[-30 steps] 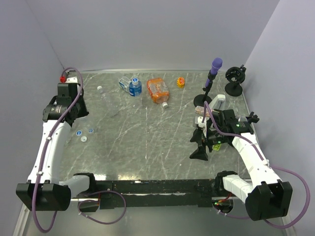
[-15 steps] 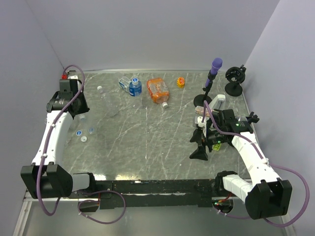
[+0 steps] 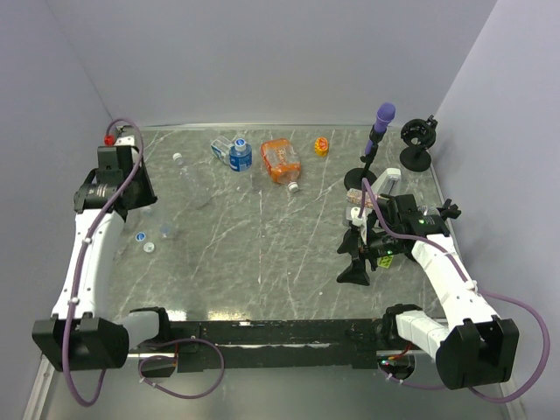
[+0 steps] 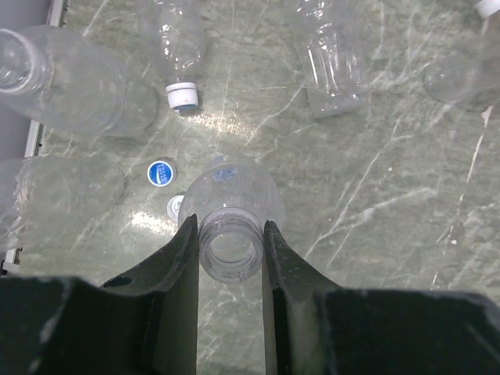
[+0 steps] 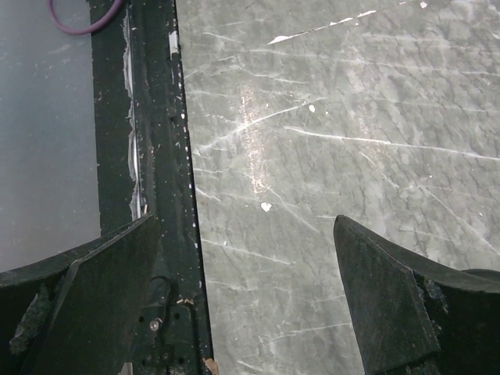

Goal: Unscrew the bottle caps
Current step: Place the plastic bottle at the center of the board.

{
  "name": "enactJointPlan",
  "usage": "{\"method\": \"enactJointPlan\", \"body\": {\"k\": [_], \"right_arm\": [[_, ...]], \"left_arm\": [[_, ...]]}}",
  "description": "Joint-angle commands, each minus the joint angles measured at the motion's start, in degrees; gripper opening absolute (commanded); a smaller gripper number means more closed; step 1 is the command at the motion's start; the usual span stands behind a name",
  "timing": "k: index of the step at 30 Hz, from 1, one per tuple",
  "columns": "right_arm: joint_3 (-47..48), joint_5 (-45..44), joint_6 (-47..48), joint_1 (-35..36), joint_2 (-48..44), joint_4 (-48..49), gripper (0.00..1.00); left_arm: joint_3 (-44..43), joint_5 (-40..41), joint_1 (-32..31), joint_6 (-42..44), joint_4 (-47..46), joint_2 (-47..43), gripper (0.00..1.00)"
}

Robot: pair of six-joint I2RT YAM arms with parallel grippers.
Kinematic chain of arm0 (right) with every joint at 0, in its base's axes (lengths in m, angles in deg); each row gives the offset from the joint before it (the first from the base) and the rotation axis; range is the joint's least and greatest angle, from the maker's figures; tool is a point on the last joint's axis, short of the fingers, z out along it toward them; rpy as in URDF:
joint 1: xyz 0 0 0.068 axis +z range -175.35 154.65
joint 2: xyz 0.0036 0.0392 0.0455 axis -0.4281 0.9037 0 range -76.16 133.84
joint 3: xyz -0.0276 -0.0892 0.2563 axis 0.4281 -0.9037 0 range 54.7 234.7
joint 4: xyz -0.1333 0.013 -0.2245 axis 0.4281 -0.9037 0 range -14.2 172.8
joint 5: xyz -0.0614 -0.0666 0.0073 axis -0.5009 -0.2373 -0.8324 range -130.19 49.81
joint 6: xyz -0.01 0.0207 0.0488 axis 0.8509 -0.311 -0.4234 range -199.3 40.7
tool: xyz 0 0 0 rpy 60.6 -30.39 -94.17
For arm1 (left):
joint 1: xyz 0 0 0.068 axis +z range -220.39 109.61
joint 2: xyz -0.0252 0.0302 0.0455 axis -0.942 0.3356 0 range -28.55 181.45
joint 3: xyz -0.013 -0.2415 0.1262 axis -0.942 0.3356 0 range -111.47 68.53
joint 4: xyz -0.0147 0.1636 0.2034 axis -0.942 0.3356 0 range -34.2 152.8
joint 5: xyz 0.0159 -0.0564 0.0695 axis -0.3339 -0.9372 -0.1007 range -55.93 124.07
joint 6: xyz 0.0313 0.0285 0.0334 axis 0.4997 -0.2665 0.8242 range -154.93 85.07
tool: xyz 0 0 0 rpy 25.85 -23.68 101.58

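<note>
In the left wrist view my left gripper [image 4: 230, 226] is shut on the open, capless neck of a clear bottle [image 4: 231, 251], which hangs over the table. Under it lie a loose blue cap [image 4: 159, 173] and a pale cap [image 4: 175, 206] half hidden by the bottle. Another clear bottle lies beyond, with its white cap [image 4: 183, 95] still on. From above, the left gripper [image 3: 121, 194] is at the far left, and three loose caps [image 3: 150, 238] lie just in front of it. My right gripper [image 3: 357, 255] [image 5: 246, 223] stands open over bare table at the right.
Several clear bottles [image 4: 70, 78] lie around the left gripper. At the back lie a blue-labelled bottle [image 3: 238, 154], an orange bottle [image 3: 281, 160] and a yellow cap [image 3: 321, 146]. A purple-topped stand [image 3: 378, 136] and a black stand [image 3: 417, 142] rise at the back right.
The left arm has hardly moved, still gripping the bottle. The right arm has not moved.
</note>
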Motion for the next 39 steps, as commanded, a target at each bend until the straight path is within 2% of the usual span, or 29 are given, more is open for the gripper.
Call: {"method": "enactJointPlan", "body": {"k": [1, 6, 13, 21, 26, 32, 39], "right_arm": [[0.77, 2.25, 2.12, -0.29, 0.22, -0.39, 0.99], [0.77, 2.43, 2.12, -0.2, 0.13, -0.48, 0.99], [0.85, 2.95, 2.47, -0.29, 0.04, -0.83, 0.99], [0.77, 2.87, 2.47, -0.2, -0.49, -0.83, 0.99], [0.94, 3.04, 2.73, -0.11, 0.04, -1.18, 0.99], [0.77, 2.78, 2.47, -0.11, -0.05, -0.83, 0.99], [0.77, 2.69, 2.38, -0.11, -0.05, -0.83, 0.99]], "left_arm": [[-0.89, -1.29, 0.18, -1.38, 3.14, -3.28, 0.01], [0.77, -4.02, 0.09, -4.36, 5.96, -5.38, 0.01], [5.34, -2.18, 0.18, -7.62, 6.75, -8.55, 0.0], [4.47, -7.09, -0.17, -8.14, 5.18, -6.62, 0.01], [0.17, -6.39, -2.28, -8.58, 4.47, -3.64, 0.01], [-4.32, 0.45, -9.83, -8.85, 3.15, 2.69, 0.01], [-8.36, 6.43, -10.19, -6.04, 0.51, 8.22, 0.01]]}}
